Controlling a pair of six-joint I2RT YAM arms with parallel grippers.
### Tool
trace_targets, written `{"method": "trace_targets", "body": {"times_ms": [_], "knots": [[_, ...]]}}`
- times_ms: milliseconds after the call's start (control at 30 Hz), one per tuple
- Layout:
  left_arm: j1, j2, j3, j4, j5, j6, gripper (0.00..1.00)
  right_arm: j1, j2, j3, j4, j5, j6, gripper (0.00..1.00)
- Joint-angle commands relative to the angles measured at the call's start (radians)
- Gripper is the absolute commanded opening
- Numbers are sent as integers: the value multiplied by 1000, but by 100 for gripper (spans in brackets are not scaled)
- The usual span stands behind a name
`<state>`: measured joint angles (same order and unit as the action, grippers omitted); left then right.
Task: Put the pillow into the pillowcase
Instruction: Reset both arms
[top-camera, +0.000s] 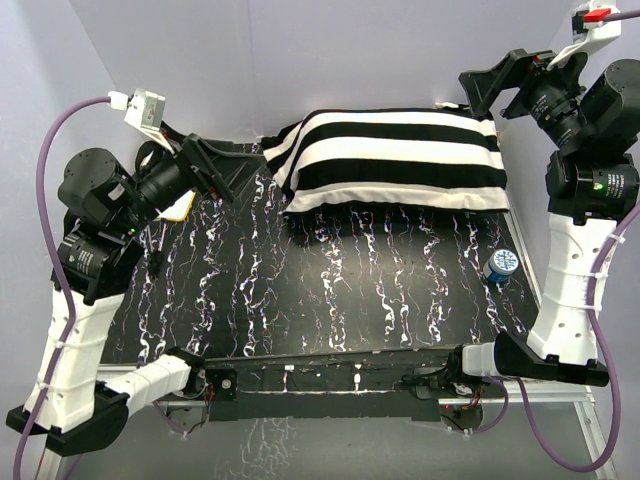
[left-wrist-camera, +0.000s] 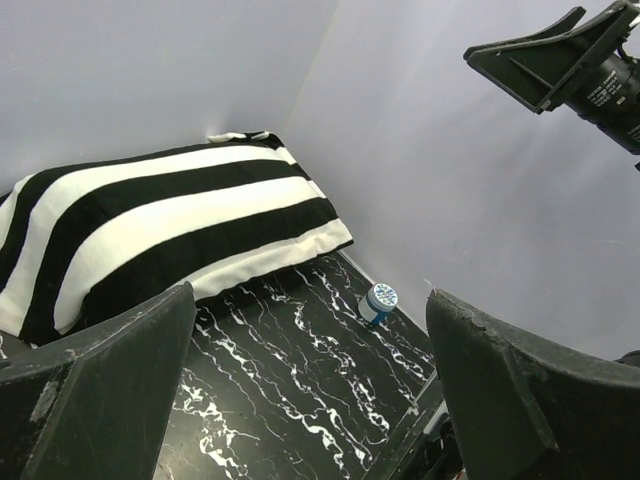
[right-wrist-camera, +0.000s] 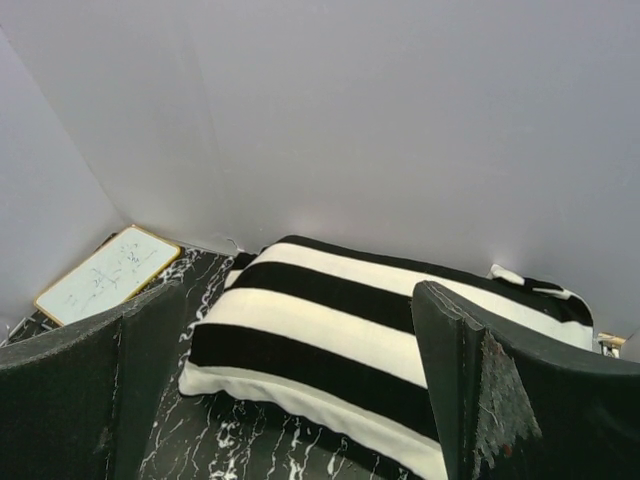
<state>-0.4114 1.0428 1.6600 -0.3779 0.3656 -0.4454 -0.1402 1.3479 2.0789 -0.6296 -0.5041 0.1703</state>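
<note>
Against the far wall in the overhead view, the pillowcase (top-camera: 395, 160) lies plump and full on the black marbled table (top-camera: 350, 300). We judge the pillow to be inside it, since no plain white cushion lies anywhere apart. The left gripper (top-camera: 222, 168) hangs beside its left end and the right gripper (top-camera: 500, 88) above its right end; both are released and touch nothing. A small blue-and-white canister (top-camera: 501, 264) stands near the table's right edge.

Left wrist view: the left gripper (left-wrist-camera: 310, 400) has its jaws spread wide and empty, framing the pillowcase (left-wrist-camera: 170, 230) and the canister (left-wrist-camera: 379, 300).

Right wrist view: the right gripper (right-wrist-camera: 295, 400) is likewise spread and empty above the pillowcase (right-wrist-camera: 370, 330). A whiteboard (right-wrist-camera: 105, 275) lies in the far left corner. A white scrap (right-wrist-camera: 510, 272) shows at the far right end, possibly a pillow corner or a label; we cannot tell which.

What remains, in our judgement, is tidying. We would pinch only striped hem at that end, draw it over anything protruding, and keep the other claw pressing the bulk down.
</note>
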Motion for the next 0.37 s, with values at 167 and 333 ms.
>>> {"method": "trace_targets", "body": {"times_ms": [167,333], "knots": [[0,-29,-17,-9,-1,11,97,-4,-26,-2,33,13,-5,99],[0,-28,-20,-9,2,11,97,-4,-31,-16,33,7,-30,99]]}}
